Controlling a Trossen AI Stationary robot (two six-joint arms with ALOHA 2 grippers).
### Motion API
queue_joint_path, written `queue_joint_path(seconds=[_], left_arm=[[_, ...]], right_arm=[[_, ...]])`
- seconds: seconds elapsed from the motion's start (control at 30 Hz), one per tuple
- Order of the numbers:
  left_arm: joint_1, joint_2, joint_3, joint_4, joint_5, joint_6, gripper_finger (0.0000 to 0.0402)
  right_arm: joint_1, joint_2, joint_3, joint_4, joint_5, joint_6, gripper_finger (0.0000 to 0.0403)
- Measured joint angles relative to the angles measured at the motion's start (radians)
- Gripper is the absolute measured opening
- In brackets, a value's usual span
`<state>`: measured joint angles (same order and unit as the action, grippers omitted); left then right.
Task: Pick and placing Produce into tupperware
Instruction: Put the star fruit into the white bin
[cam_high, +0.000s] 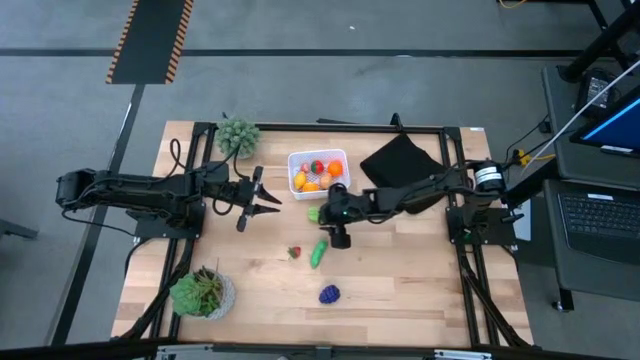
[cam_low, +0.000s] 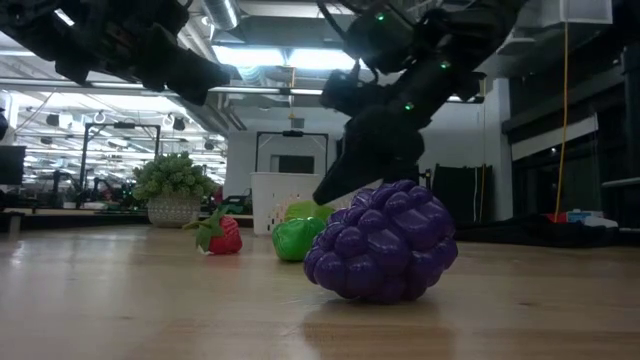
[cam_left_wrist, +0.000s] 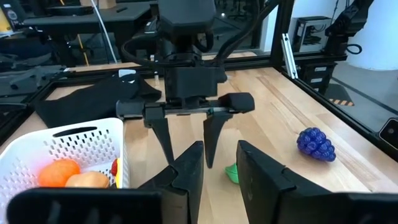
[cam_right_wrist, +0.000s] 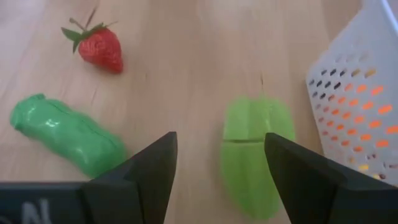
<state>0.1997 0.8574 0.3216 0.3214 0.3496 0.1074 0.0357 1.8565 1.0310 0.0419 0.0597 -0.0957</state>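
Observation:
The white tupperware (cam_high: 317, 172) stands mid-table at the far side and holds several orange, red and yellow pieces of produce. A pale green leafy piece (cam_right_wrist: 255, 149) lies on the table beside its near wall. My right gripper (cam_right_wrist: 219, 140) hangs open just above that piece, slanting down, one finger on each side and clear of it. A dark green vegetable (cam_high: 318, 253), a strawberry (cam_high: 293, 252) and a purple grape bunch (cam_high: 329, 294) lie farther toward the near edge. My left gripper (cam_high: 272, 203) is nearly closed to the left of the tub, holding nothing.
Two potted plants stand at the far left (cam_high: 238, 135) and near left (cam_high: 203, 292). A black folded cloth (cam_high: 400, 160) lies right of the tub. The tub's perforated wall (cam_right_wrist: 360, 106) is close beside my right gripper's finger.

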Motion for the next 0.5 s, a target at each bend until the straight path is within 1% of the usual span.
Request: queue_joint_path(seconds=[0.33, 0.5], left_arm=[[0.000, 0.000, 0.000, -0.031, 0.000, 0.000, 0.0072], [0.000, 0.000, 0.000, -0.044, 0.000, 0.000, 0.0066]], right_arm=[[-0.001, 0.008, 0.016, -0.011, 0.002, -0.013, 0.0244], [-0.004, 0.008, 0.020, -0.016, 0.081, -0.018, 0.0244]])
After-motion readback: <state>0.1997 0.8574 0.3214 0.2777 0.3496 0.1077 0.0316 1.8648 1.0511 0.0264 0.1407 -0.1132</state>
